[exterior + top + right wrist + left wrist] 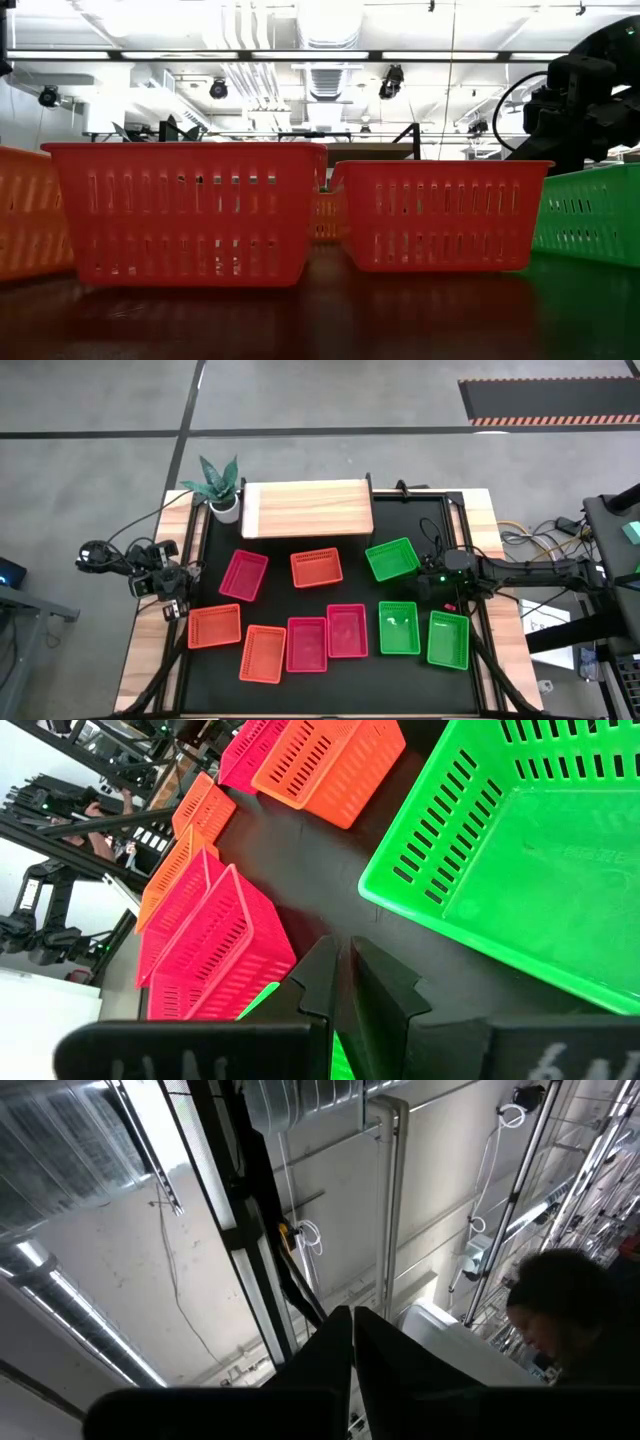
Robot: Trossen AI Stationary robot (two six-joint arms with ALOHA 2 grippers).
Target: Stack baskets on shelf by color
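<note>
Nine mesh baskets rest flat on the black tabletop. Three are pink (244, 575) (307, 644) (347, 630), three orange (316, 568) (214, 626) (263, 653), three green (392, 559) (399, 627) (448, 639). The light wood shelf (308, 508) stands at the far edge with nothing on it. My right gripper (335, 970) is shut and hovers over bare tabletop between the far green basket (520, 850) and the near green ones. My left gripper (352, 1335) is shut, parked at the table's left edge (165, 585) and pointing upward at the ceiling.
A potted plant (218, 485) stands just left of the shelf. Cables lie along the table's left and right edges. In the low view two pink baskets (185, 210) (440, 215) fill the foreground. A person's head (570, 1310) shows in the left wrist view.
</note>
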